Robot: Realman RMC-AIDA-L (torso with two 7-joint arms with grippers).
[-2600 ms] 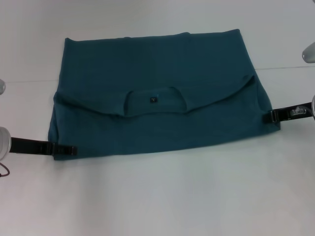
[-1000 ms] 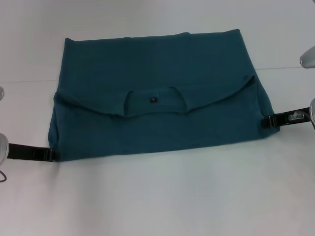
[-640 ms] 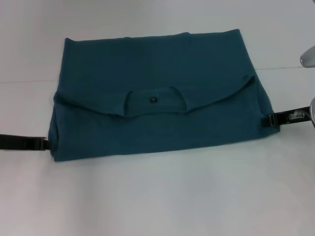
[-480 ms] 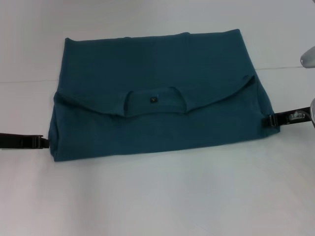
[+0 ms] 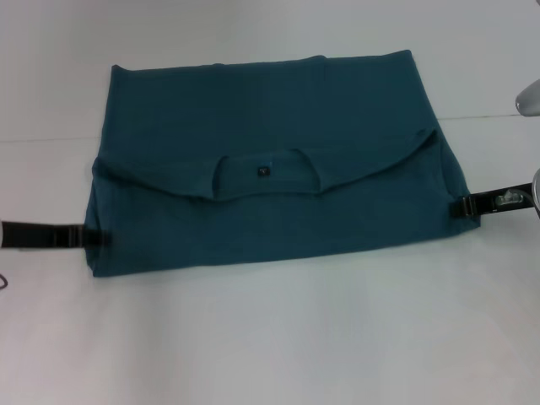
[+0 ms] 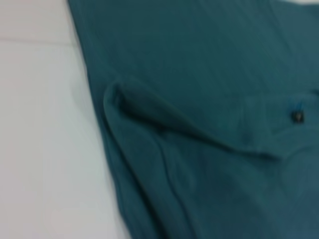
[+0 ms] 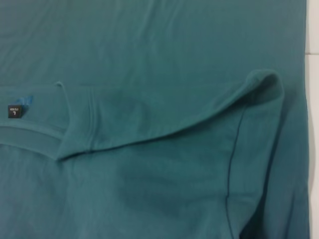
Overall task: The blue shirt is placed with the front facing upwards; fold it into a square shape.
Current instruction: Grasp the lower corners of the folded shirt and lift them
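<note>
Blue shirt (image 5: 270,169) folded once, neck label (image 5: 262,171) showing.

- A plain white tabletop (image 5: 278,337) is filling the whole head view, near edge to far.
- A thin seam line (image 5: 489,116) is running across the tabletop's far part, showing on both sides.

neck label (image 7: 15,111) | on blue shirt (image 7: 159,50) collar | reads "L", smaller print above unreadable
</note>
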